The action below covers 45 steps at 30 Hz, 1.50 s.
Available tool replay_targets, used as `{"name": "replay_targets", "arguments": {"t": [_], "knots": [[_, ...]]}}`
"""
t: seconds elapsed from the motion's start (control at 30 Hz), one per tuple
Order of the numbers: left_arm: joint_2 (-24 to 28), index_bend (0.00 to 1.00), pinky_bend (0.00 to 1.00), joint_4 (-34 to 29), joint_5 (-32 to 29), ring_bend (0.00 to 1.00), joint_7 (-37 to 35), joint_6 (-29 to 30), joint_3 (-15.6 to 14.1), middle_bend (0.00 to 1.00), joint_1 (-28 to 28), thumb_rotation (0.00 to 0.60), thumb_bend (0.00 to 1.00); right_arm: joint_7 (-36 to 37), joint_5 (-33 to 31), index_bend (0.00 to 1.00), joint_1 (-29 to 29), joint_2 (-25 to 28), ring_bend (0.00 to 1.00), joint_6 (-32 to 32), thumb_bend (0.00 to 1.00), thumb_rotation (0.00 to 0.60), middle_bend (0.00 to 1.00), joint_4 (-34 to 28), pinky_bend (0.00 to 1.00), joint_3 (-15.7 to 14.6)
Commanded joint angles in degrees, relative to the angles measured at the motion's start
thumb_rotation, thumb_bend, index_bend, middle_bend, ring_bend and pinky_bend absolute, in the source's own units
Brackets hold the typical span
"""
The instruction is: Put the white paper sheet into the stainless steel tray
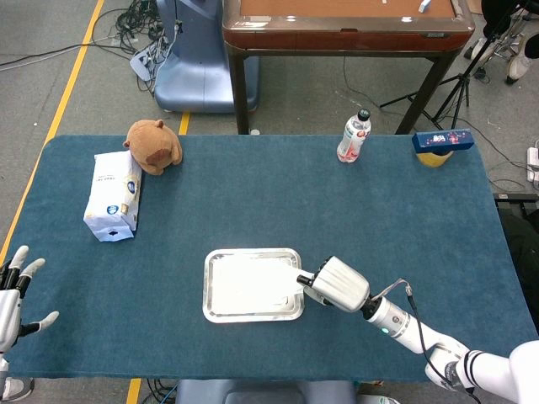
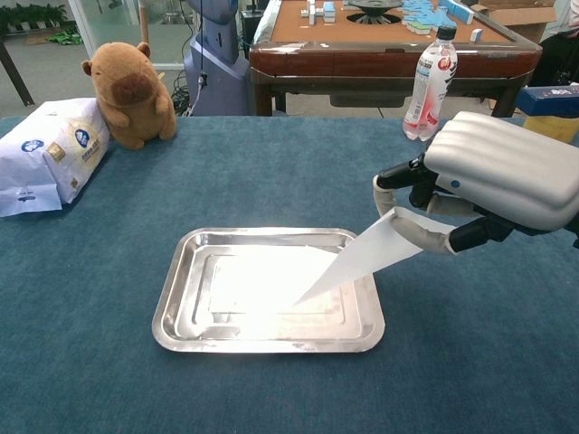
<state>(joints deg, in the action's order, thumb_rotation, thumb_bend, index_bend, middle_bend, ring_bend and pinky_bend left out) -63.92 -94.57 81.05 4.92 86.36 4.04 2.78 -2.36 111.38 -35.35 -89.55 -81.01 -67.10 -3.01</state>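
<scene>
The stainless steel tray (image 2: pixel 172 312) (image 1: pixel 207 313) lies on the blue table in front of me. The white paper sheet (image 2: pixel 357 259) slopes down into it: its far end rests on the tray floor, and its near corner is pinched by my right hand (image 2: pixel 493 176) (image 1: pixel 335 284), just past the tray's right rim. In the head view the sheet (image 1: pixel 253 282) covers most of the tray's floor. At the table's front left corner my left hand (image 1: pixel 15 295) stays open, fingers spread, holding nothing.
A brown plush capybara (image 2: pixel 132 93) and a white tissue pack (image 2: pixel 47 154) sit at the back left. A drink bottle (image 2: pixel 431 83) stands at the back, and a blue box on a yellow bowl (image 1: pixel 440 145) at the far right corner. A brown table (image 1: pixel 345 25) stands behind.
</scene>
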Motion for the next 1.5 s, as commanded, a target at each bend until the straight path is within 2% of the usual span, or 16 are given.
{"name": "replay_targets", "arguments": {"t": [0.03,0.23,0.37,0.47,0.57,1.5], "knots": [[0.0,0.18,0.32,0.0,0.0,0.00,0.0,0.0,0.0,0.00,0.0,0.600,0.00,0.0,0.1,0.59,0.0,0.1,1.00,-0.1,0.51,0.600,1.00,0.3,1.00,-0.2],[0.1,0.18,0.32,-0.1,0.0,0.00,0.0,0.0,0.0,0.00,0.0,0.600,0.00,0.3,0.2,0.43,-0.1,0.0,1.00,-0.6,0.44,0.600,1.00,0.8,1.00,-0.5],[0.1,0.18,0.32,-0.1,-0.1,0.00,0.0,-0.1,0.0,0.00,0.0,0.600,0.00,0.8,0.6,0.35,-0.4,0.2,1.00,-0.8,0.28,0.600,1.00,1.1,1.00,-0.8],[0.1,0.18,0.32,-0.1,-0.1,0.00,0.0,-0.2,0.0,0.00,0.0,0.600,0.00,1.3,0.8,0.30,-0.6,0.3,1.00,-1.1,0.10,0.600,1.00,1.3,1.00,-0.9],[0.1,0.18,0.32,-0.1,-0.1,0.00,0.0,-0.2,0.0,0.00,0.0,0.600,0.00,1.7,1.0,0.28,-0.6,0.1,1.00,-1.5,0.01,0.600,1.00,1.8,1.00,-1.1],[0.5,0.18,0.32,-0.4,-0.3,0.00,-0.2,-0.2,0.0,0.00,-0.1,0.600,0.00,5.1,-0.8,0.28,-2.5,-8.3,1.00,-1.7,0.00,0.600,1.00,9.4,1.00,0.0]]}}
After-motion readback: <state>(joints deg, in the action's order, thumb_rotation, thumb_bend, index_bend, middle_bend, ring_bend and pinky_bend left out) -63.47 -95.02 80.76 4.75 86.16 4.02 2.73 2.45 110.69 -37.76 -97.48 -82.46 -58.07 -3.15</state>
